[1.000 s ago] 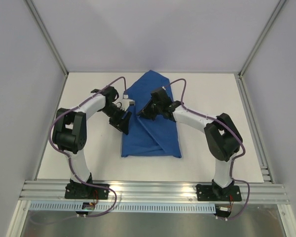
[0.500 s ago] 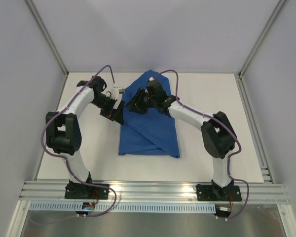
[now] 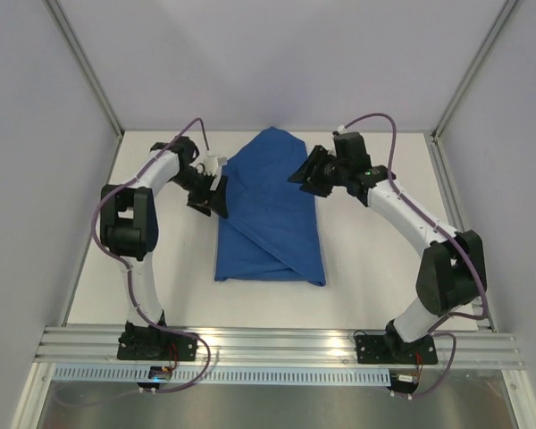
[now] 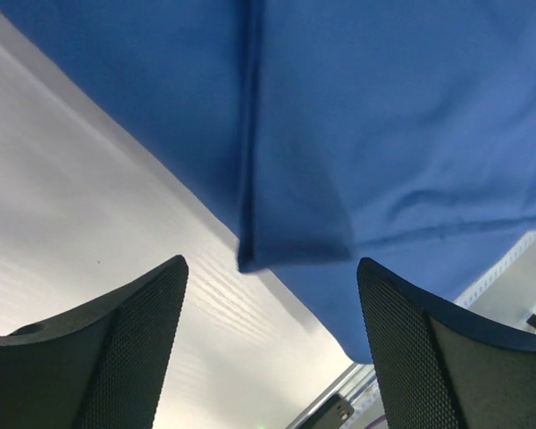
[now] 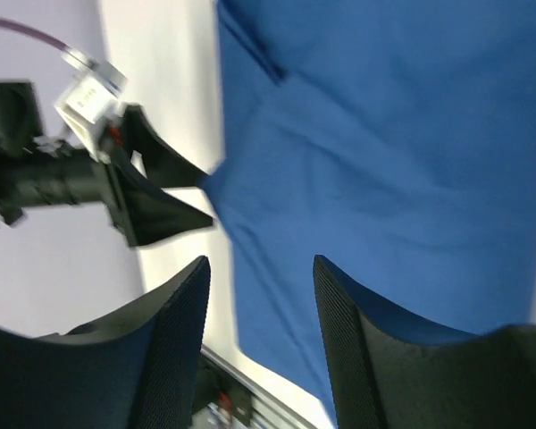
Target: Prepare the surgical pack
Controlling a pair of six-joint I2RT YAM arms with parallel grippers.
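soft blue cloth [image 3: 270, 214] folded into a long bundle, middle of the white counter [image 3: 375, 268]
matte creased fabric, flaps crossing diagonally; its inside is hidden. dimpled black left fingers [image 4: 116, 357] and right fingers [image 5: 170, 357] stand apart, empty, flanking its far end.

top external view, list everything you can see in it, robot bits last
cloth bundle: one, royal blue, folded, middle of the table
table: one, white, under the cloth
frame rail: one, silver, along the table's near edge
walls: three, pale grey, left, back and right of the table
cables: two, purple, one along each arm
left gripper: one, black, open, at the cloth's left edge
right gripper: one, black, open, at the cloth's far right edge
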